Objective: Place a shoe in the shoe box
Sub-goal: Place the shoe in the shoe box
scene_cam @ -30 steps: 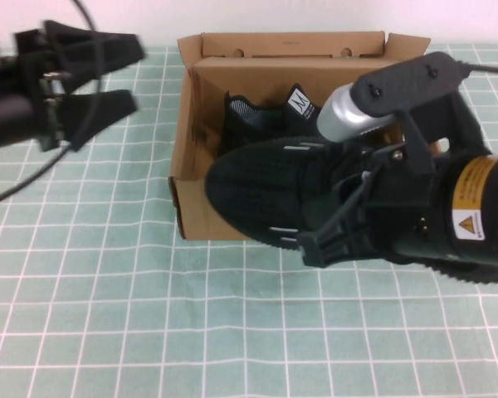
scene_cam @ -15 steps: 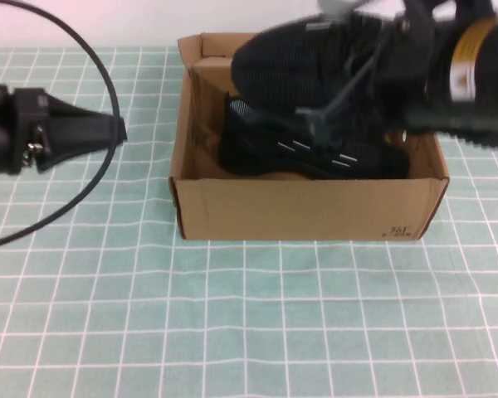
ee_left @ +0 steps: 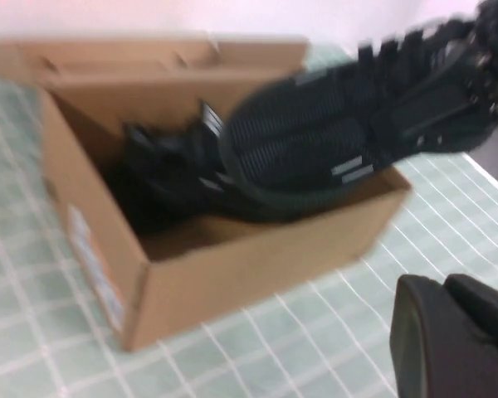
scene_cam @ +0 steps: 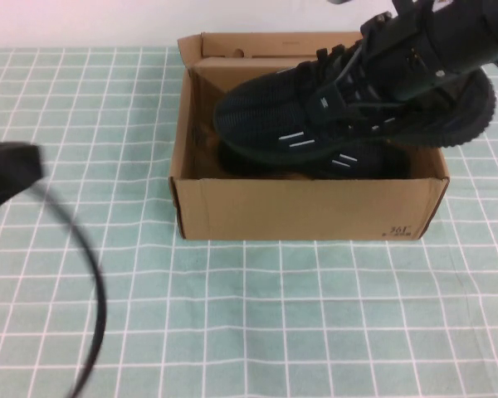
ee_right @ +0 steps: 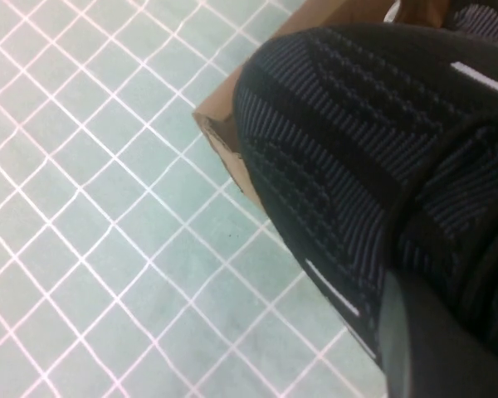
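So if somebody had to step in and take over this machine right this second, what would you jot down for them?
Right gripper: shut on the black shoe, holding it tilted, toe down, over the open shoe box at the back middle of the table.
Left gripper: parked off the table's left edge, holding nothing; it is shut.
Done: one other shoe already lies in the box.
Left: lower the held shoe in beside it, let go, pull the right arm away.
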